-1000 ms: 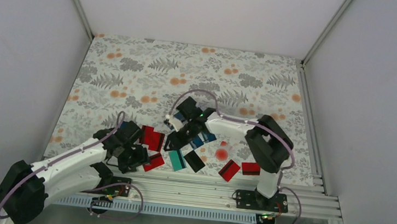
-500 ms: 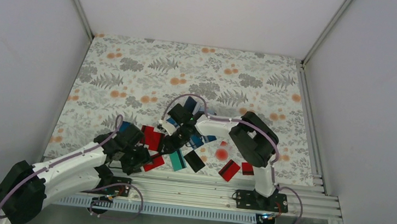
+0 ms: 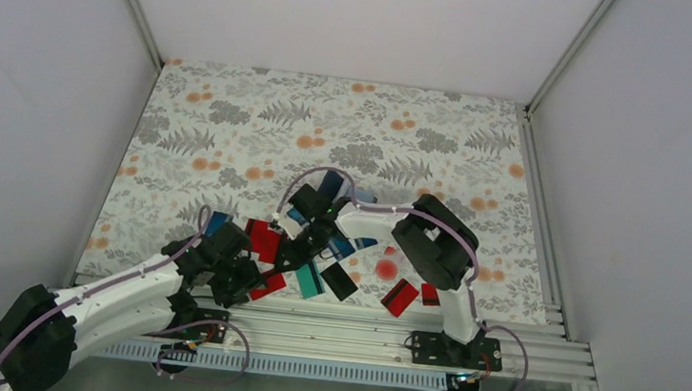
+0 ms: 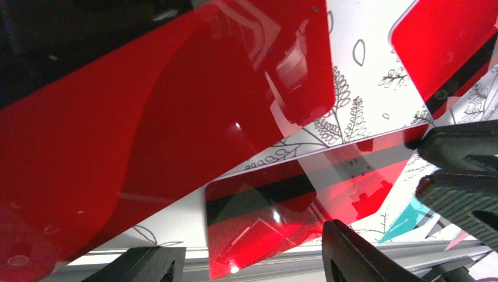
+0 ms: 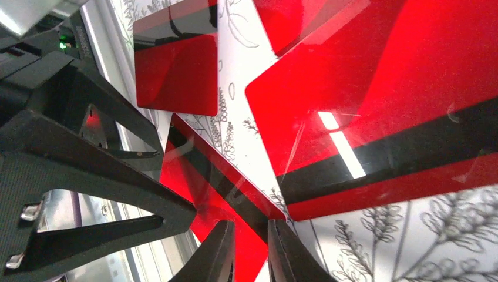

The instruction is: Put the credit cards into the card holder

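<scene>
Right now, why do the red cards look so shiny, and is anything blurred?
Left wrist view: the big red card fills the upper left of the frame and looks soft, with pale reflections. Right wrist view: a white glare bar crosses the striped red card. Top external view: even light, no glare.

The credit cards (image 3: pixel 308 278) lie scattered on the table (image 3: pixel 235 118), at its near centre, just behind the rail (image 3: pixel 358 329) along the near edge. The left gripper (image 4: pixel 249 261) stands at the left end of the group. The right gripper (image 5: pixel 249 235) is just right of it and slightly farther back. One card (image 4: pixel 264 223) lies between the left gripper's fingers (image 4: pixel 352 255), and the right gripper's fingertips meet one of its corners. Two more cards (image 3: pixel 399 296) lie at the right end, beside the right arm (image 3: pixel 433 247).
</scene>
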Controlling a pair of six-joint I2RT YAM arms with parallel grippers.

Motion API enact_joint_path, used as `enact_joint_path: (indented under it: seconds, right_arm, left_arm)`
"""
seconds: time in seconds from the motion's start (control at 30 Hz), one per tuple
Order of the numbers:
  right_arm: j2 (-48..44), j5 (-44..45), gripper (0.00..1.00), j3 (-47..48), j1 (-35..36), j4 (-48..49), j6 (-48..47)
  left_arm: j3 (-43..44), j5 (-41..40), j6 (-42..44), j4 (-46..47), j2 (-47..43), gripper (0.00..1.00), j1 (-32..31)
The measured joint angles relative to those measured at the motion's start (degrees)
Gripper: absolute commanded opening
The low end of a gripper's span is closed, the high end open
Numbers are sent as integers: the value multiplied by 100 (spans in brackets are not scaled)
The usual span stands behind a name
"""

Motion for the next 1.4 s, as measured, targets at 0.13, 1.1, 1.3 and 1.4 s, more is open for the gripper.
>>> enact_joint_path:
  seconds: [0.13, 1.1, 1.3, 1.4]
  right_arm:
    - [76, -136, 13, 13, 61, 55, 0]
    - [160, -181, 11, 90, 72, 44, 9]
    - [140, -107, 11, 90, 50, 46, 22]
    - [103, 0, 13, 90, 39, 46, 46]
  left_arm:
    - [-70, 0, -52, 61, -118, 55, -26]
    - [-42, -310, -315, -605, -1034, 7, -181]
    - [271, -393, -321, -782, -1060, 3, -188]
    - [402, -452, -321, -763, -1064, 2, -188]
